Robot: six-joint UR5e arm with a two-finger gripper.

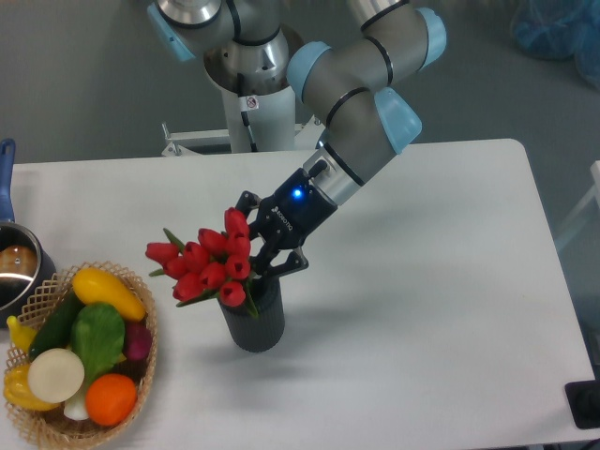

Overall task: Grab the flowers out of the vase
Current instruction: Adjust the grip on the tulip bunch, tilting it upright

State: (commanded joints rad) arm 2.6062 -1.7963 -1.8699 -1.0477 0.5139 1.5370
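From the one fixed camera, looking down at the white table (422,281): the gripper (265,251) comes in at a slant from the upper right, its dark body lit by a small blue light, and its two black fingers (289,266) are closed around the stems of the flowers (208,262) just where they leave the mouth of the vase (256,319). The red buds fan out to the fingers' right and a little ahead of them, green leaves poking out beneath; the lowest bud hangs right at the vase's rim. The stems below the grip are inside the vase. The vase stands upright directly under the fingertips — dark, ribbed, casting a soft shadow.

There is faint white lettering along the gripper's body, too small to read. Behind and above it, on the pale column of the robot base (251,117), sits a small sticker with a red mark, also unreadable.

Well off to the gripper's right and lower down, a wicker basket (56,427) holds a yellow squash, a dark green cucumber, a green pepper, something purple, a white round piece and an orange. Just beyond it, at the frame's left edge, is a metal pot (17,267) with a blue handle (7,173). Far to the gripper's left, past the table's edge, a blue bundle (558,33) lies on the floor.
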